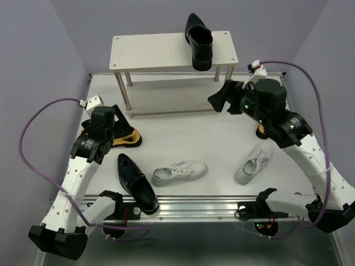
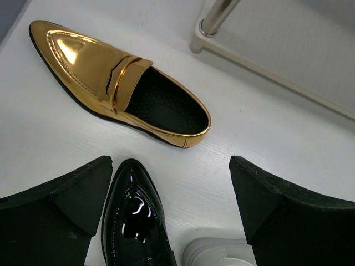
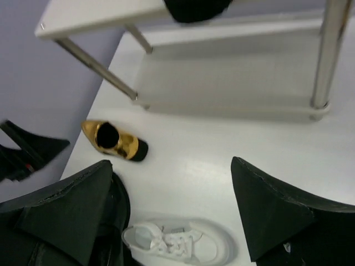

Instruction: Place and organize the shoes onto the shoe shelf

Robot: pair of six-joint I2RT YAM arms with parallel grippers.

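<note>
Two black dress shoes (image 1: 198, 41) (image 1: 137, 183), two white sneakers (image 1: 178, 173) (image 1: 254, 163), two gold loafers (image 1: 127, 138) (image 1: 259, 132), and one two-tier shelf (image 1: 150, 50).

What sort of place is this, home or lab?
Probably a lab test cell, not a home: bare lilac walls close around a white table, a metal mounting rail along its near edge, and a shoe shelf as prop.

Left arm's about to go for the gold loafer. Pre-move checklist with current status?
1. Left claw open, empty: ok.
2. Gold loafer upright, apart from shelf leg: ok.
3. Left claw centred over the loafer: not ok; the loafer lies ahead, and the toe of the table's black shoe is under the claw instead.
4. Right claw open, empty: ok.
5. Shoe shelf top has room left of the shelved black shoe: ok.
</note>
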